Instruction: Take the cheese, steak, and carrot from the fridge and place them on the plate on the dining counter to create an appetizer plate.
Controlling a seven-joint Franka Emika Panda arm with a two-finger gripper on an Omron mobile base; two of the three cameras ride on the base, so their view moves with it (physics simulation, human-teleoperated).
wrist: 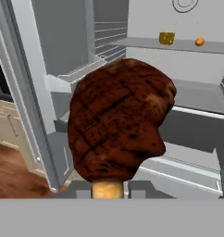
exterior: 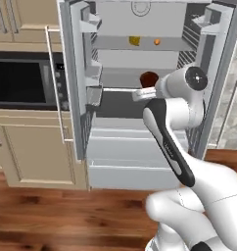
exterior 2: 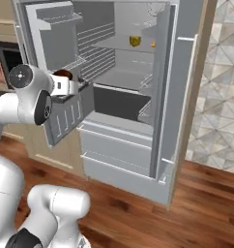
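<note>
The fridge [exterior: 140, 162] stands with both doors open. My gripper [wrist: 109, 189] is shut on the steak [wrist: 118, 120], a dark brown-red slab that it grips by its pale lower end. In the left base view the steak [exterior: 149, 78] hangs in front of the middle shelf, just outside the fridge. The right base view has the steak [exterior 2: 63, 75] above the hand, close to the left door. The cheese [exterior: 134, 41] and the carrot [exterior: 157, 42] sit side by side on the upper shelf, the carrot on the right. The plate and the dining counter are out of view.
The fridge's left door [exterior: 71, 73] with its railed shelves stands close by my hand. A black built-in oven [exterior: 17, 81] sits left of the fridge above beige cabinets [exterior: 37, 147]. Grey drawers [exterior: 125, 147] fill the fridge's lower part. Wood floor [exterior 2: 201, 203] lies in front.
</note>
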